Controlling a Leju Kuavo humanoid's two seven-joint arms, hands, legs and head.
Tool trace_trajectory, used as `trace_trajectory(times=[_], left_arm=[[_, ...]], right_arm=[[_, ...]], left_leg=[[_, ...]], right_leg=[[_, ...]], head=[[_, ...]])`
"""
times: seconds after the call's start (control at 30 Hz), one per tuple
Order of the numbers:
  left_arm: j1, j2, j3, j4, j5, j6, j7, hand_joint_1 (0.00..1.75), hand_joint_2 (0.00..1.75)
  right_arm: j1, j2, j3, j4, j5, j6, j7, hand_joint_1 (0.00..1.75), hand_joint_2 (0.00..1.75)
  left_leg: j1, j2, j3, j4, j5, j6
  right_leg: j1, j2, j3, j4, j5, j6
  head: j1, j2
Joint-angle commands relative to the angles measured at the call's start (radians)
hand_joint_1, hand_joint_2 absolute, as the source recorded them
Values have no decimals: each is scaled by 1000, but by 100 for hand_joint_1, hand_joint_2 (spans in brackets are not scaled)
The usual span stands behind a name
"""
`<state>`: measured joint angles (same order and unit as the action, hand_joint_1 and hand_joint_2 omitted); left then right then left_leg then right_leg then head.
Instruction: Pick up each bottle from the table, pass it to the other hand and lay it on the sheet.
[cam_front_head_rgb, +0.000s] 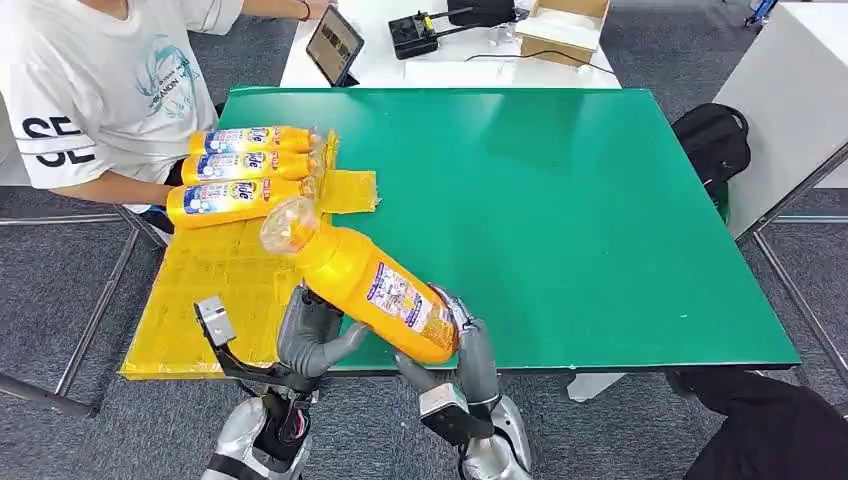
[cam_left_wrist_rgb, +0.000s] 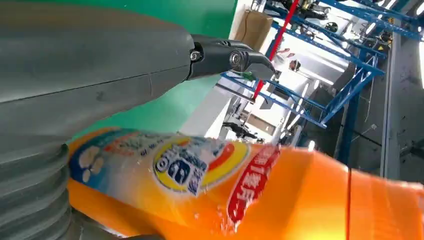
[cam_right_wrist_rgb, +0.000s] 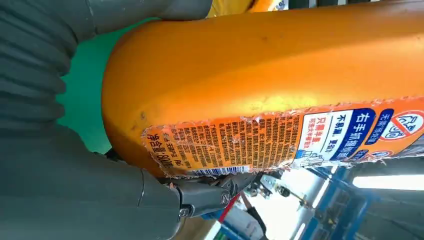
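Bottle (cam_front_head_rgb: 372, 283) is grasped by right hand (cam_front_head_rgb: 470, 345) at its base; left hand (cam_front_head_rgb: 312, 335) is open near it

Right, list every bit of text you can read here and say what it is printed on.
"SE": sleeve of the person's white shirt.
"右手抓": blue panel on the back label of the held bottle.
"净含量": same label's end; the number after it is blurred.
Front labels of the three bottles on the sheet: "Tide"; the smaller print is too small to read.

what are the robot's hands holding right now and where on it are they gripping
Only the right hand holds an orange bottle: it grips its base end, the left hand is open near its body.
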<state>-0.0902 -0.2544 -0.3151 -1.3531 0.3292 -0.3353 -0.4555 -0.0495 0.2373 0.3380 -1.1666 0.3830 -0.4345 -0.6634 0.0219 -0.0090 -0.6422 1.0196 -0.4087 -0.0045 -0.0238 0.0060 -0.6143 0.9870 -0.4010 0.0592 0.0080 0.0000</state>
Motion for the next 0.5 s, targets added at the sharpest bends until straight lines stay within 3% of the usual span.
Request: trace_trajectory(times=[0.03, 0.5], left_arm=[[-49, 25, -39, 46, 3, 0, 5, 0, 175], [12, 31, 4, -18, 8, -2, 2, 0, 175]], right_arm=[[-16, -5, 51, 108, 6, 1, -33, 175, 175], [-34, -4, -49, 57, -54, 19, 17, 175, 175]], left_leg=[[0, 0, 5, -1, -1, 1], [0, 2, 6, -2, -2, 1]], right_leg=[[1, -1, 5, -1, -2, -3], [0, 0, 6, -1, -2, -3]], head=[[0, 0], [0, 0]])
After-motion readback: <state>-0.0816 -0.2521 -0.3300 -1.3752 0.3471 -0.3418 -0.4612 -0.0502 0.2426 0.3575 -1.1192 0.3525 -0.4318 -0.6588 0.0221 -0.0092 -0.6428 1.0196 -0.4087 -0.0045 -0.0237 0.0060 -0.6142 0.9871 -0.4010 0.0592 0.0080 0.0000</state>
